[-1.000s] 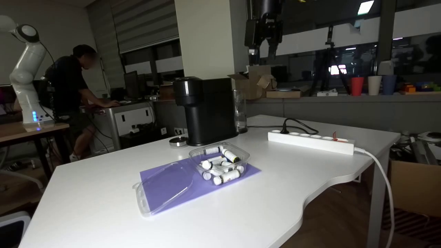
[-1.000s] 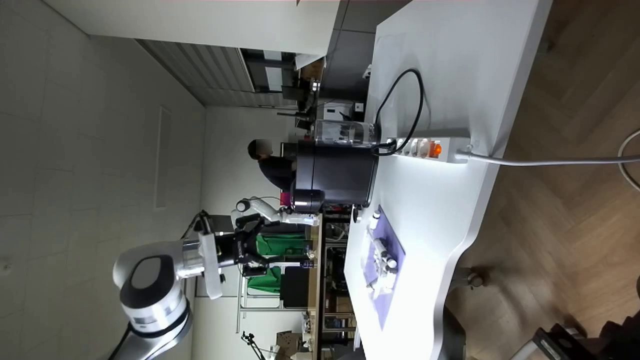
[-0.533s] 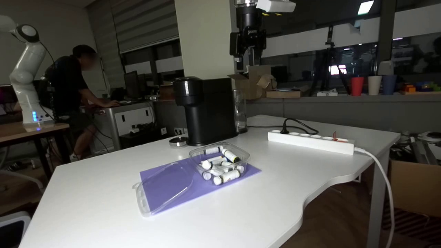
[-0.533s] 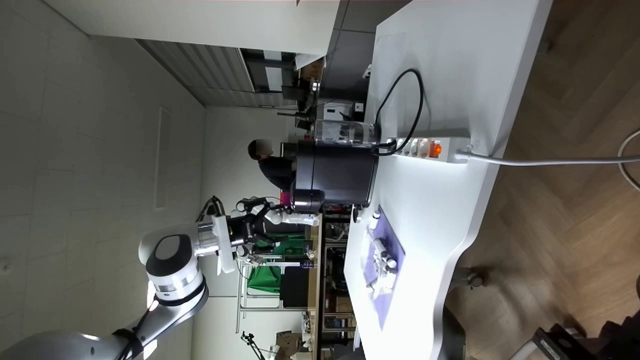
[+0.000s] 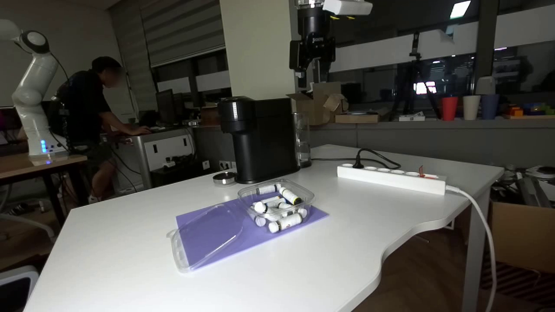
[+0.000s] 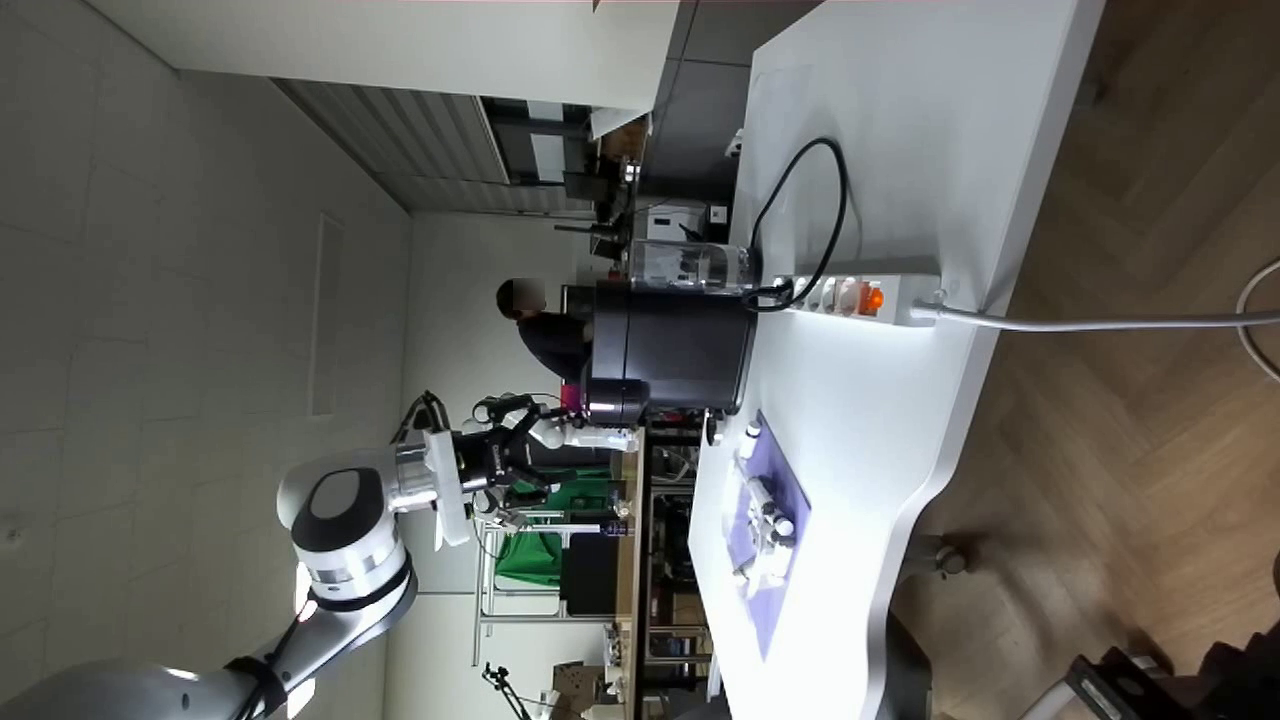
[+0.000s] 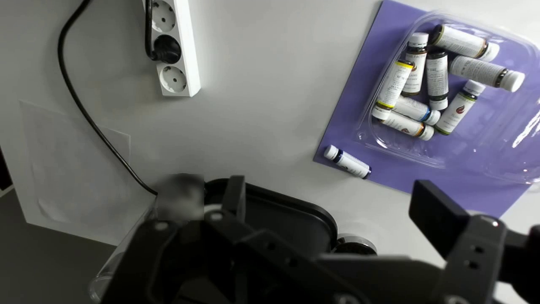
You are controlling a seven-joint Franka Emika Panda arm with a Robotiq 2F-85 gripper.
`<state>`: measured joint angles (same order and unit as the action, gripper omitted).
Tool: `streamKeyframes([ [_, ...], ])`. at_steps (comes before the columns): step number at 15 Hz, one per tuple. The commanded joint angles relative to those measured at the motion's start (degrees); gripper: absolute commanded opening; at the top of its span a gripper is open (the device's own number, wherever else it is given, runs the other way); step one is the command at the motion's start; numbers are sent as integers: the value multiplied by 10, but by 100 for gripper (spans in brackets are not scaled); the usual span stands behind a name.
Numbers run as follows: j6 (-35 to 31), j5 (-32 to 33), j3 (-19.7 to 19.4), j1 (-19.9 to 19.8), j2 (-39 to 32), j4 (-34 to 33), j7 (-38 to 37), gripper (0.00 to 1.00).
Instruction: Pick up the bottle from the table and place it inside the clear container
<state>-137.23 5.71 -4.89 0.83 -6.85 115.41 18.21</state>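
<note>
A small white bottle (image 7: 352,164) with a dark blue neck lies on its side at a corner of the purple mat (image 7: 352,109), outside the container. In an exterior view the loose bottle (image 6: 750,440) lies at the mat's end near the coffee machine. The clear plastic container (image 7: 400,154) sits open on the mat and holds several similar bottles; the clear container (image 5: 310,200) also shows in an exterior view. My gripper (image 7: 335,202) is open, with nothing between its fingers. In both exterior views the gripper (image 5: 311,78) (image 6: 540,450) hangs high above the table.
A tall black coffee machine (image 5: 269,134) with a clear water tank (image 5: 302,138) stands beside the mat, under my gripper in the wrist view. A round metal dish (image 7: 354,245), the container's lid (image 5: 180,255), a white power strip (image 5: 390,180) and a black cable (image 7: 84,109) are nearby.
Over the first half second the arm and gripper moved sideways, toward the left in an exterior view. Since then they have stayed put. The bottles and container have not moved.
</note>
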Motion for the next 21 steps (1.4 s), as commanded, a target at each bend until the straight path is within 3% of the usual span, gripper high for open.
streamKeyframes([
  [1,-12,0,15,-16,-18,-17,15,100],
  [5,-42,-21,36,-31,-106,-95,103,100],
  [10,-36,-11,78,-56,-259,-246,220,100],
  [21,107,105,76,0,-528,-562,393,100],
])
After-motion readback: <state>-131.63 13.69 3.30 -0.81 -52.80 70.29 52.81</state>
